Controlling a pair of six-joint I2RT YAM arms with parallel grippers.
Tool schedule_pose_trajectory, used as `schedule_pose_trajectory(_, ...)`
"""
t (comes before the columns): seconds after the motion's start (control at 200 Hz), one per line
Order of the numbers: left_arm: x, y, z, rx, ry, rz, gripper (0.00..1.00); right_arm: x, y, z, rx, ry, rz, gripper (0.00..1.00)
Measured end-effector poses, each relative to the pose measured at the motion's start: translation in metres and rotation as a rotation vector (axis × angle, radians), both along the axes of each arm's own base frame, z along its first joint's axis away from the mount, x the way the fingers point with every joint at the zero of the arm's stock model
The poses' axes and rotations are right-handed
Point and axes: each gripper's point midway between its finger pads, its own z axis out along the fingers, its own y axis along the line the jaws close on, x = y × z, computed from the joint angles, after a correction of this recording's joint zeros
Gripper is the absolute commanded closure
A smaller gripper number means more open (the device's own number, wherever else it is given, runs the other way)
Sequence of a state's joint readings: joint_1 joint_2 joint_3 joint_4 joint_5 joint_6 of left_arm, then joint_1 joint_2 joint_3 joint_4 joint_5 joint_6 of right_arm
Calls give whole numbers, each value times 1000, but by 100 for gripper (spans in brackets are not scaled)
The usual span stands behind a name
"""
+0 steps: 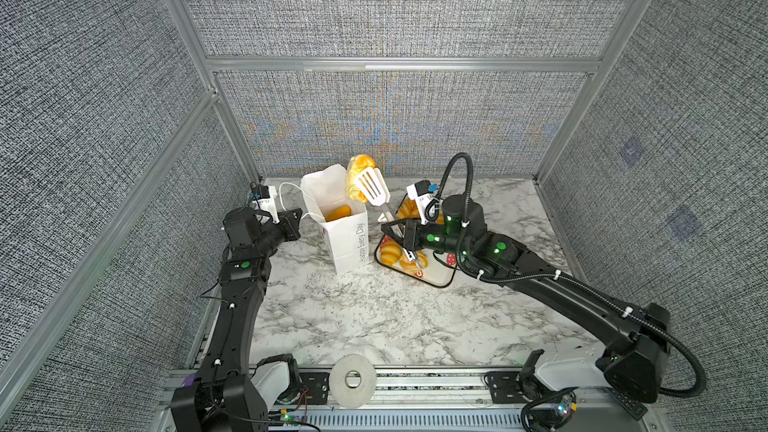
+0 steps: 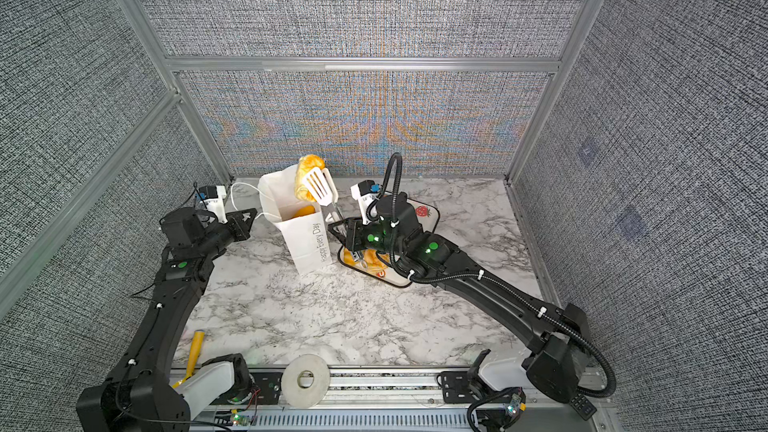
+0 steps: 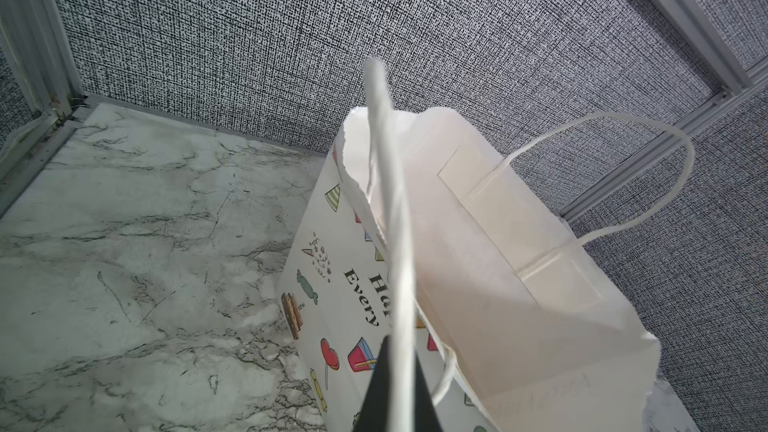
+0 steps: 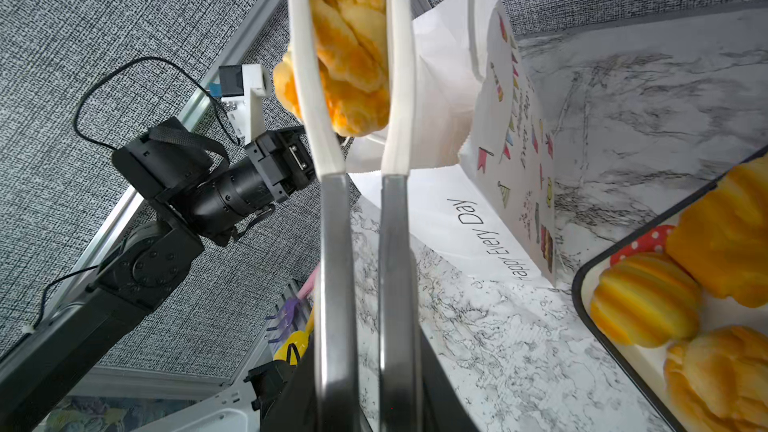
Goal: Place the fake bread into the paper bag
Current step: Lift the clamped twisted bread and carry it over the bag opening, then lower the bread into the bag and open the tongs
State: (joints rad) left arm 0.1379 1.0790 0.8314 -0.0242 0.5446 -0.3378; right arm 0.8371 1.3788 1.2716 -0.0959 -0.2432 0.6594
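The long braided loaf (image 1: pixel 358 176) hangs in the air at the far side of the table, just above the open mouth of the paper bag (image 1: pixel 347 243) and leaning over its right rim. It is pinched between the white slotted blades of a pair of tongs (image 1: pixel 371 189) and has not yet been let go. Inside the bag we see at least one orange roll (image 1: pixel 338 214) already lying at the bottom; how many more are under it we cannot tell.

The right gripper (image 1: pixel 395 232) is clenched on the steel handles of the tongs, squeezing them onto the loaf. The left gripper (image 1: pixel 297 221) is closed on the bag's near-left cord handle (image 3: pixel 386 201), which curves loosely to the rim; we judge that this keeps the bag upright and its mouth open.

Just right of the bag sits the strawberry-print tray (image 1: pixel 436 283), with several pastries (image 1: pixel 390 253) on it, partly hidden by the right arm. So we judge the task to be well short of done: one piece or more is in, one is about to drop, and the tray's share is left.
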Motion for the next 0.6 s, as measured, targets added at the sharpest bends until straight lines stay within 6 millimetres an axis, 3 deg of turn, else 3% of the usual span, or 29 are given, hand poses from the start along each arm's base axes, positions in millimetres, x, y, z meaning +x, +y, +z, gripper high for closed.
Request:
schedule_pose_trajectory(0.295,0,0,0,0,0,0,100,4,28,4,-16,-15,39,73)
schedule_pose_trajectory(0.6,0,0,1,1,-3,-1,100,23,52,6,-61,5,43,73)
